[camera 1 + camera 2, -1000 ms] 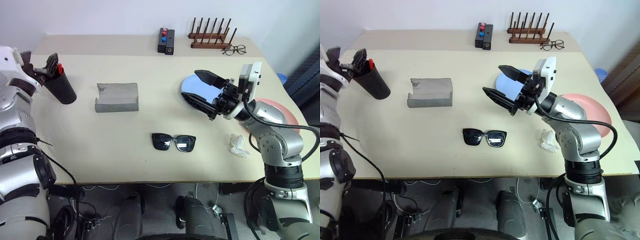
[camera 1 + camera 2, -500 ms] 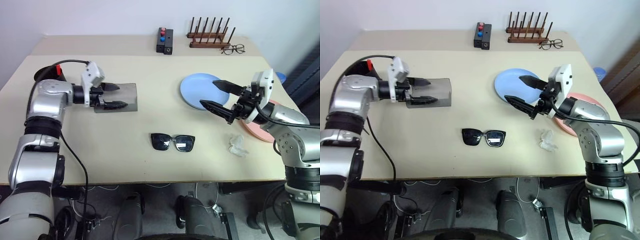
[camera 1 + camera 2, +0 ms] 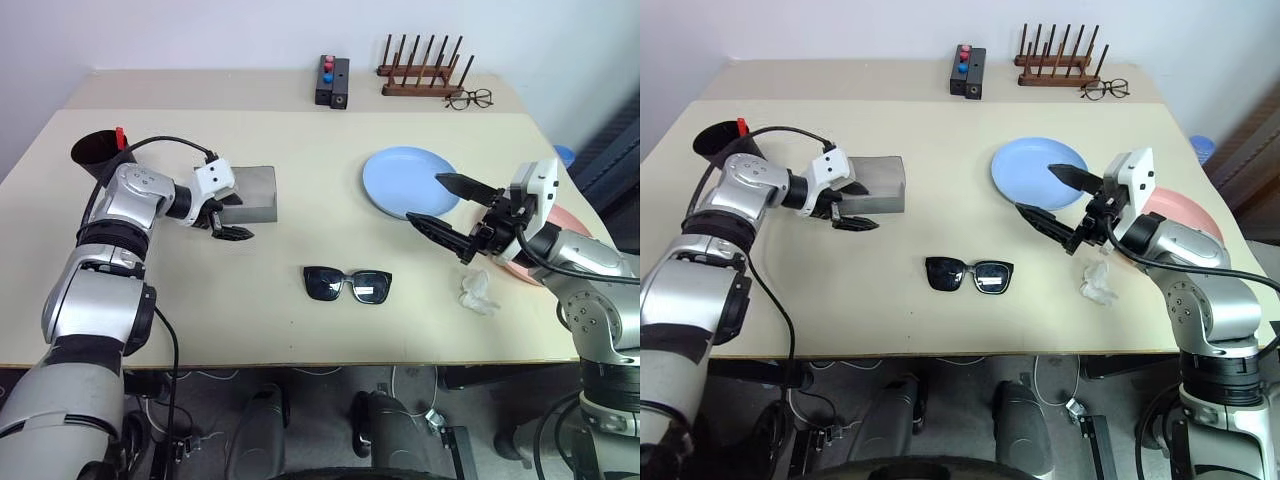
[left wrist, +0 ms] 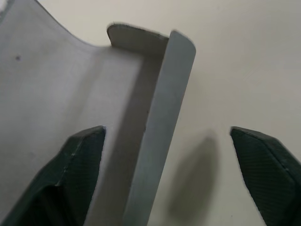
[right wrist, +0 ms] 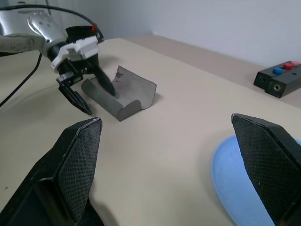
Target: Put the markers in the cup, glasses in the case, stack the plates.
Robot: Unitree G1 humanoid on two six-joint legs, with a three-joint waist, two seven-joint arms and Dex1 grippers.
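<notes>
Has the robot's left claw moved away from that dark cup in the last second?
Yes. The left gripper has left the cup and swung across to the near edge of the grey case.

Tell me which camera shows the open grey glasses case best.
The right wrist view: the whole glasses case shows, lid up, with the left hand straddling its front wall. The left wrist view shows that wall close up; the eye views show the case partly hidden by the hand.
</notes>
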